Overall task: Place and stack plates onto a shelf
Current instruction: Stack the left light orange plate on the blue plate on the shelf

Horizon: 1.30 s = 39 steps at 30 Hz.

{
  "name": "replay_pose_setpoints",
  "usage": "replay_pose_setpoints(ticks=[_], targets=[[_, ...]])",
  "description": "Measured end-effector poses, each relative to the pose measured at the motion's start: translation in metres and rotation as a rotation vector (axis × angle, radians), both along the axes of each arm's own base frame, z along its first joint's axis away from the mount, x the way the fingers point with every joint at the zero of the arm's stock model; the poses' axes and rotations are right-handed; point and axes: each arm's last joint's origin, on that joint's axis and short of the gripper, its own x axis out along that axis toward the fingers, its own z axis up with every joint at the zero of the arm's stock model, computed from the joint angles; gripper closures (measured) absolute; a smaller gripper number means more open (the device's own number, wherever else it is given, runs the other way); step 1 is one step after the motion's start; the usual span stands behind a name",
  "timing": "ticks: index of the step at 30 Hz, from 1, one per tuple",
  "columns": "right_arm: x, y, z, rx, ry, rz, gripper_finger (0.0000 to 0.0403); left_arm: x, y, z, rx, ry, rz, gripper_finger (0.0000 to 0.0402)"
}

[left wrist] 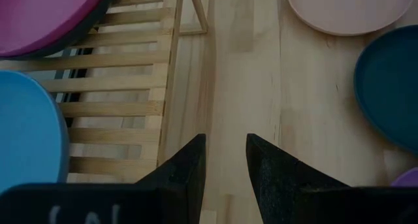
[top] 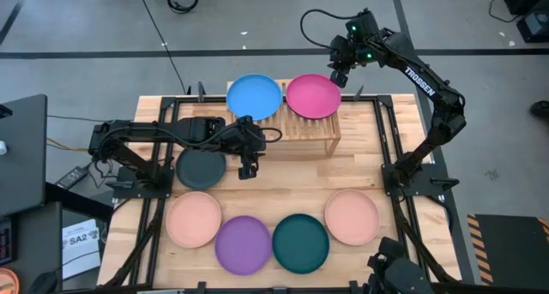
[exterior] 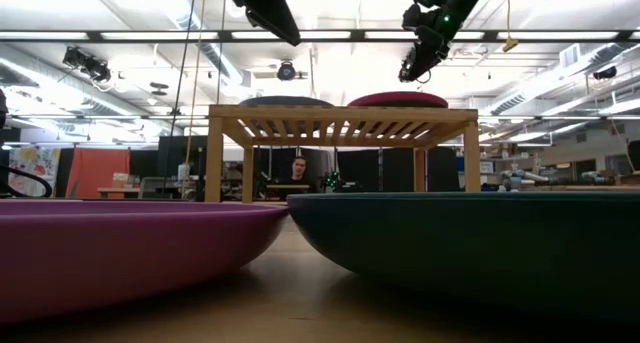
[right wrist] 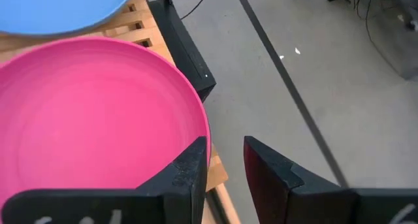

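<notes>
Judging the stiff, light, slick charcoal plate [top: 200, 168] on the counter [top: 283, 187] at nine o'clock of your slightly open, empty left end effector [top: 248, 169], pinch its thin rim, while the right end effector [top: 336, 78], likewise empty, hovers by the shelf [top: 310, 129].

The shelf [top: 287, 123] top is filled by the blue plate [top: 254, 97] and magenta plate [top: 313, 96], side by side. Bare table [top: 283, 178] runs between the shelf and the near row: peach plate [top: 194, 219], purple plate [top: 243, 244], teal plate [top: 300, 242], second peach plate [top: 352, 217]. A charcoal plate [top: 200, 167] blocks the left.
</notes>
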Motion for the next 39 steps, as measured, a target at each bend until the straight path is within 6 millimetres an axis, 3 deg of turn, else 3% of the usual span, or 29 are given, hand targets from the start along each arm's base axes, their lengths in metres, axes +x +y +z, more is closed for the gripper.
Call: replay_pose_setpoints(ticks=[12, 21, 29, 39], targets=[[-0.002, 0.003, -0.003, 0.05, 0.025, -0.014, 0.0297, -0.01, -0.007, -0.009, -0.211, 0.112, 0.042, 0.0285], [-0.002, 0.013, -0.007, 0.146, 0.033, 0.052, 0.0298, -0.023, -0.045, -0.015, -0.293, 0.245, 0.051, 0.0285], [0.012, 0.051, -0.003, 0.199, 0.071, 0.175, 0.0298, -0.036, -0.091, -0.031, -0.347, 0.308, 0.042, 0.0285], [0.041, 0.13, 0.014, 0.17, 0.044, 0.366, 0.0298, -0.067, -0.143, -0.066, -0.424, 0.432, 0.142, 0.0285]])
